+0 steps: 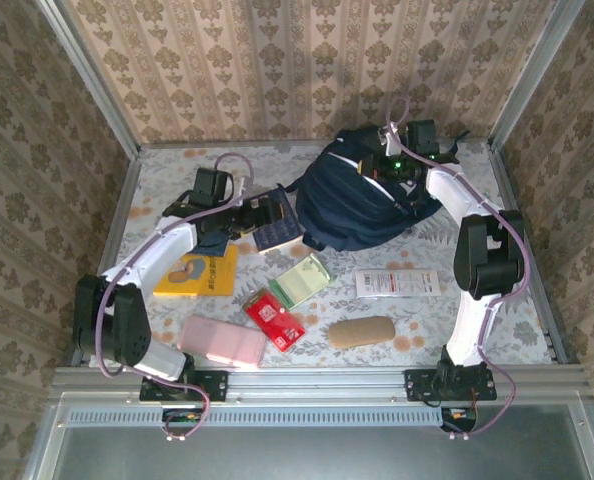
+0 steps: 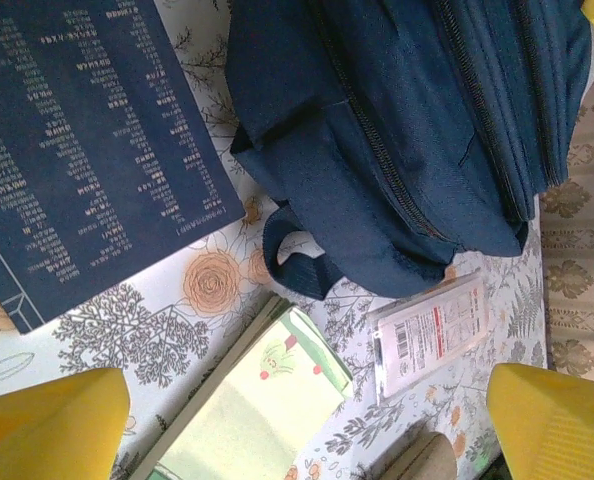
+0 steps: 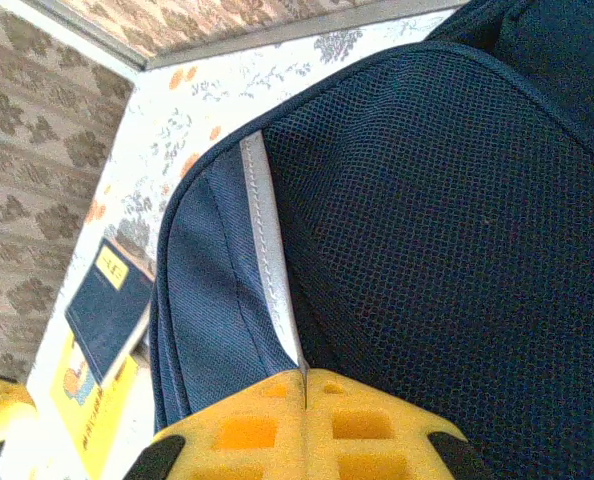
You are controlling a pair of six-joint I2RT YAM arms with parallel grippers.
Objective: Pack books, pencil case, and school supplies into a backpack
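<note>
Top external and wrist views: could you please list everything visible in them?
backpack: one, navy blue with white stripe, far centre-right.
navy book: one, dark navy with white print, left of the backpack.
blue book: one, blue with yellow label, overlapping the orange-yellow book.
orange-yellow book: one, orange-yellow, left side.
green pad: one, pale green, centre.
red packet: one, red, near centre.
white packet: one, white with red print, right of the pad.
pink pouch: one, pink, near left.
tan pouch: one, tan, near centre-right.
left gripper: one, yellow pads, open above the navy book.
right gripper: one, yellow pads, shut on the backpack's edge.
</note>
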